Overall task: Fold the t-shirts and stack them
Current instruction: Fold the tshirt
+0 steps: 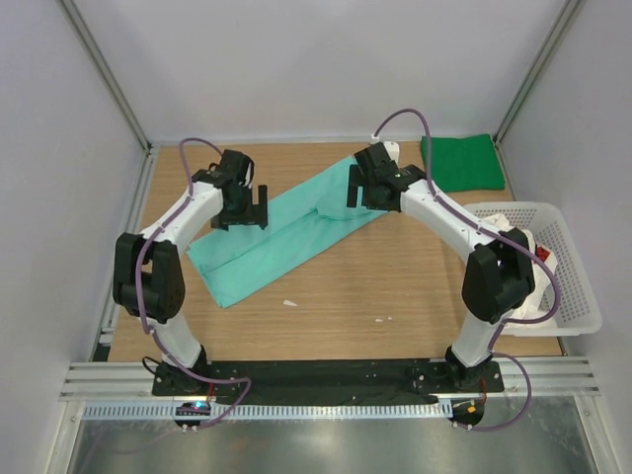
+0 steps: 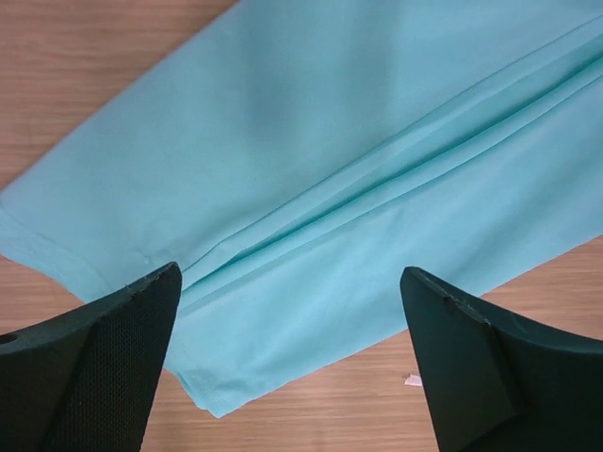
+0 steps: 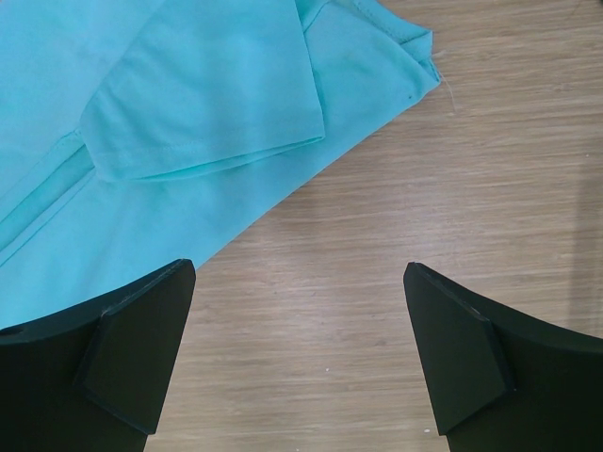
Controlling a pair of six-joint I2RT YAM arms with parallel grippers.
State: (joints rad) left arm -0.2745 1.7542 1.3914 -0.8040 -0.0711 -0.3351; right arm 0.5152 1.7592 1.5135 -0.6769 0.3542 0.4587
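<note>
Wooden table inside a white-walled enclosure, seen from above and from both wrists. The mint-teal shirt lies flat on the table as a long strip, folded lengthwise, running diagonally from near left to far right. Its hem end sits below the left gripper. Its sleeve end, with one sleeve tucked on top, sits below the right gripper. Both grippers hover above the cloth with fingers spread wide, holding nothing. The dark green shirt rests folded at the far right corner, well apart from the strip, and a white basket stands at the right edge.

The step in hand appears to be the crosswise fold. To do it well, each gripper should pinch every layer at its own end, close to the edge. The lifted end should travel low and evenly so the lengthwise pleats do not slide open. The right gripper is centred over bare wood and would need to shift onto the cloth first.
</note>
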